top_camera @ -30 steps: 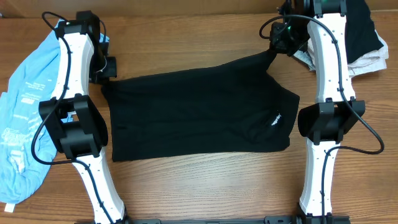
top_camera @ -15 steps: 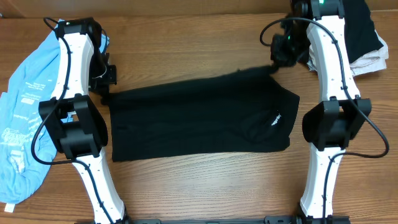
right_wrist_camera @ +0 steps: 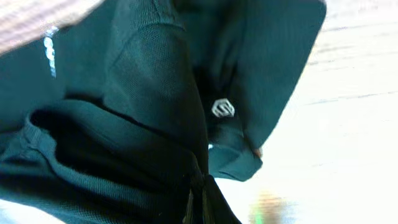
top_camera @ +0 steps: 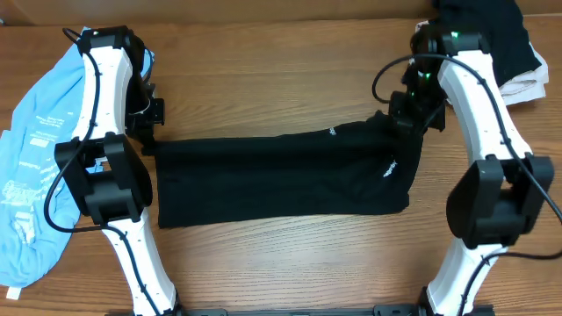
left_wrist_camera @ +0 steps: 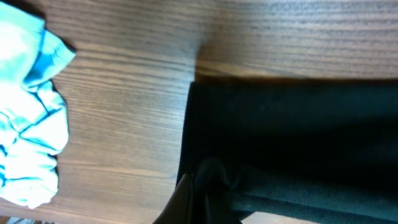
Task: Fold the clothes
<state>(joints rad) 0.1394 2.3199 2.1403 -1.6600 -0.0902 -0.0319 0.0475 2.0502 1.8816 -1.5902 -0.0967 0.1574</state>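
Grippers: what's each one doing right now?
Left gripper: shut on the black garment, far left corner.
Right gripper: shut on the black garment, far right corner.

black garment (top_camera: 281,180): matt knit cloth | table (top_camera: 290,263): smooth wood grain | blue garment (top_camera: 35,149): soft cloth

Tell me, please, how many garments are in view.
4: black garment mid-table, light blue garment left, black cloth and whitish cloth piled far right; more may be hidden.
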